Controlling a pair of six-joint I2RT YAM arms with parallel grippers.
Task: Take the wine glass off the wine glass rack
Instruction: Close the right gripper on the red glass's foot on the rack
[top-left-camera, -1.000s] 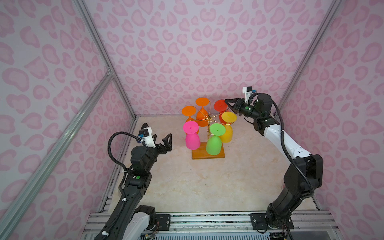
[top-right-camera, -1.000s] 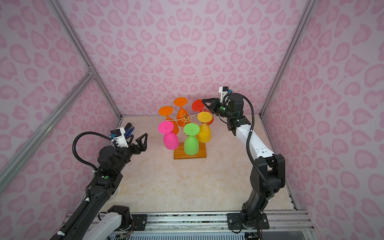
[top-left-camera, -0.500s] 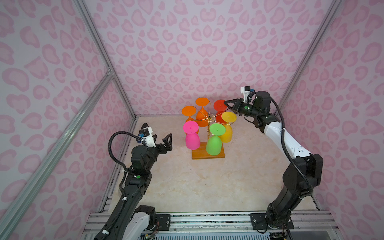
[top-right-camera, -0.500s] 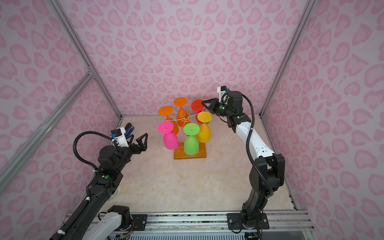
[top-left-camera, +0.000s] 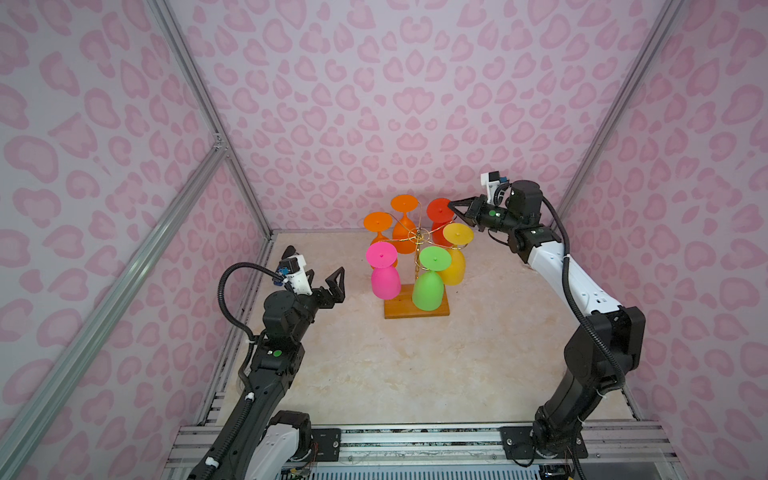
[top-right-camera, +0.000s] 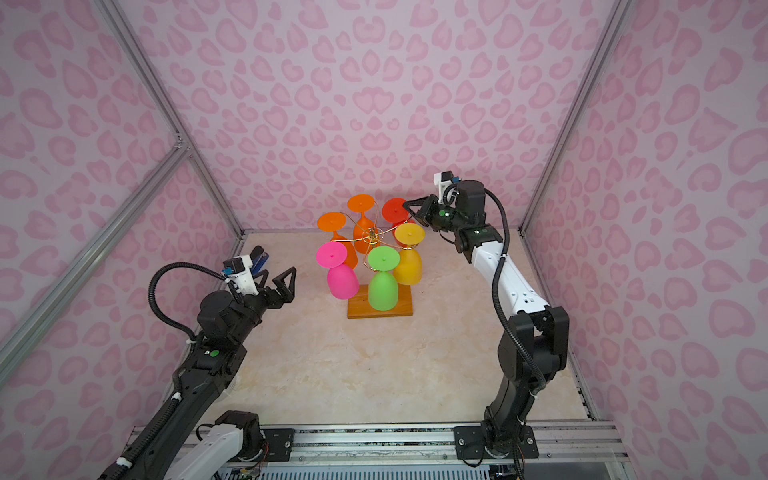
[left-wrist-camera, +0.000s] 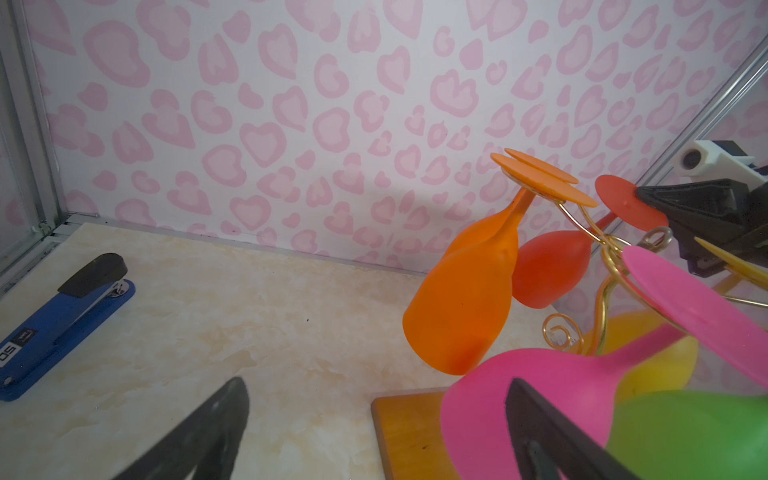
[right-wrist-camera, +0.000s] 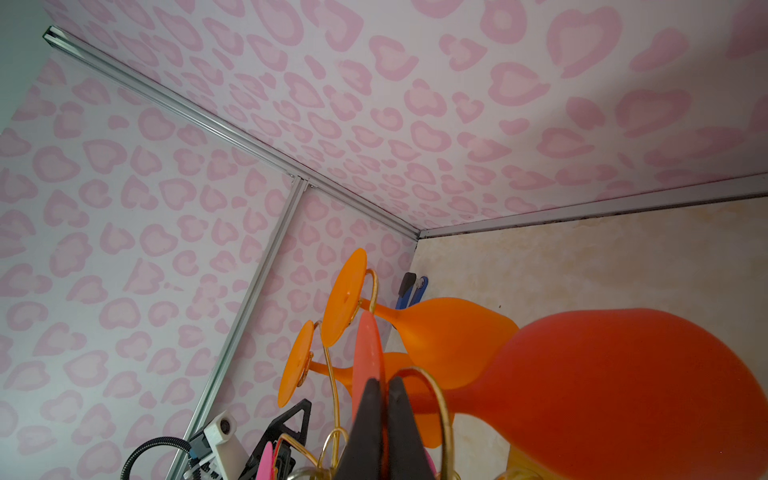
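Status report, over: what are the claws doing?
Left gripper open, idle. Right gripper shut on red wine glass foot, glass hanging on rack. Yellow glass close beside.

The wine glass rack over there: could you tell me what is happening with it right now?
The right end effector is shut on the foot rim of the red wine glass, which hangs upside down at the back of the wine glass rack. The glass is not yet off the rack. The left end effector is open and hovers beside the rack, touching nothing.
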